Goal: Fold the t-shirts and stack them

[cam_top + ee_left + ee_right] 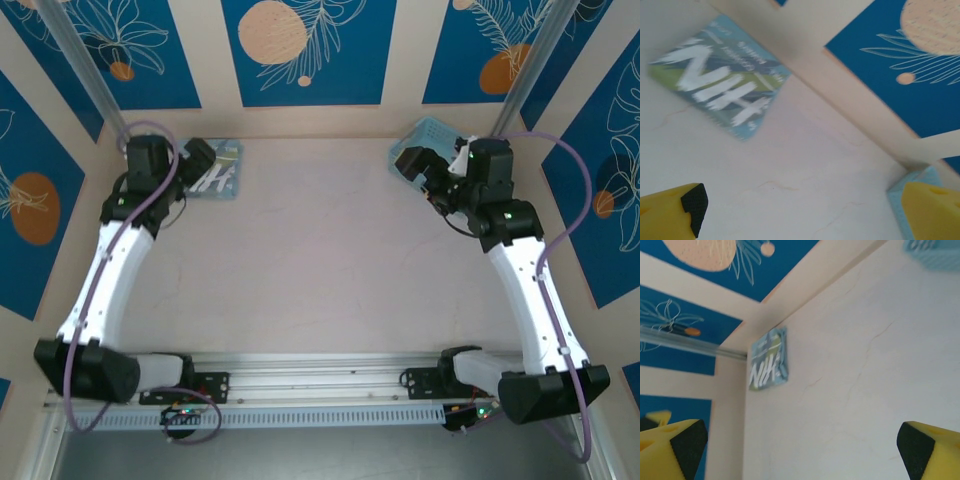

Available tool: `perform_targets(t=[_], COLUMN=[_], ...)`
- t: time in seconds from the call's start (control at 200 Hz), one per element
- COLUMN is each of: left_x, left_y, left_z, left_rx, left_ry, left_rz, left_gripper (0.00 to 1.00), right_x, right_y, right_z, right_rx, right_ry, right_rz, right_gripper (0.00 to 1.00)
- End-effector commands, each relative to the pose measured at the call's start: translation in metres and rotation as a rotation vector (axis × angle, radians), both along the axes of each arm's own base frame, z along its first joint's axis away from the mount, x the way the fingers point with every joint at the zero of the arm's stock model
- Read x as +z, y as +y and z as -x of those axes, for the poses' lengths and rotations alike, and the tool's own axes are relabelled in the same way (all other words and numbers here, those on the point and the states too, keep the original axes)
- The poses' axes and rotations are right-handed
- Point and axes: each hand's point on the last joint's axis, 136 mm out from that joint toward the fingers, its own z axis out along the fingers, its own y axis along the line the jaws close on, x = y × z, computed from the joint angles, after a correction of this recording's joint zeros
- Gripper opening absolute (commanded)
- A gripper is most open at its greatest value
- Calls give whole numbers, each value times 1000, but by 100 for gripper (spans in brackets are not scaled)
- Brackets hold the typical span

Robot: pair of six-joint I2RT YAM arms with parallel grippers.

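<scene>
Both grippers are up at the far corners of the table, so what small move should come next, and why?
Probably draw the left gripper back from the t-shirt. The shirt lies folded flat in the far left corner, and the jaws are open with nothing between them. The right gripper, open and empty too, sits by the basket.

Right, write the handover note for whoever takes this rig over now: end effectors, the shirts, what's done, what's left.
Left end effector: open, empty, by the folded t-shirt.
Right end effector: open, empty, by the basket in the far right corner.
Shirt: folded into a flat rectangle, print up, in the far left corner of the table.
Done: that one looks folded and placed.
Left: whether the basket holds more cannot be told; if so, fold each and stack it on this one.
</scene>
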Motion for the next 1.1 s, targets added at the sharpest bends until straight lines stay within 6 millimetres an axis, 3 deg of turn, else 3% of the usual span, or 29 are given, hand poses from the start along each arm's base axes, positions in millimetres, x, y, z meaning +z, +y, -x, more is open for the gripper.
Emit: perform_targets(t=[0.0, 0.075, 0.14, 0.2, 0.255, 0.395, 0.51, 0.585, 0.68, 0.79, 1.095], left_x=[-54, -59, -63, -81, -104, -154, -171, -176, -193, -212, -217], left_y=[54, 76, 82, 84, 86, 54, 41, 35, 34, 40, 43], left_z=[50, 79, 85, 86, 90, 74, 53, 37, 21, 8, -21], left_rx=[210, 287, 254, 189, 155, -115, -175, -190, -191, -170, -217], left_ry=[230, 253, 190, 150, 145, 79, 12, -25, -27, -7, -41], left_rz=[-262, -381, -476, -603, -659, -737, -735, -727, -719, -698, -699], left_gripper=[100, 100, 100, 100, 100, 100, 100, 100, 100, 100, 100], right_x=[-2, -9, -30, -51, -60, -125, -183, -209, -216, -224, -234], right_y=[-34, -46, -69, -84, -82, -90, -88, -82, -69, -71, -74], right_z=[17, 26, 35, 35, 23, 10, 5, 1, -9, -24, -60], right_rx=[-96, -133, -250, -309, -242, -236, -159, -117, -59, -68, -11], right_ry=[5, 20, 106, 117, -23, -202, -155, -121, -198, -244, -341], right_rz=[160, 218, 281, 341, 424, 615, 698, 690, 714, 693, 726], right_gripper=[100, 100, 100, 99, 100, 99, 100, 100, 99, 100, 100])
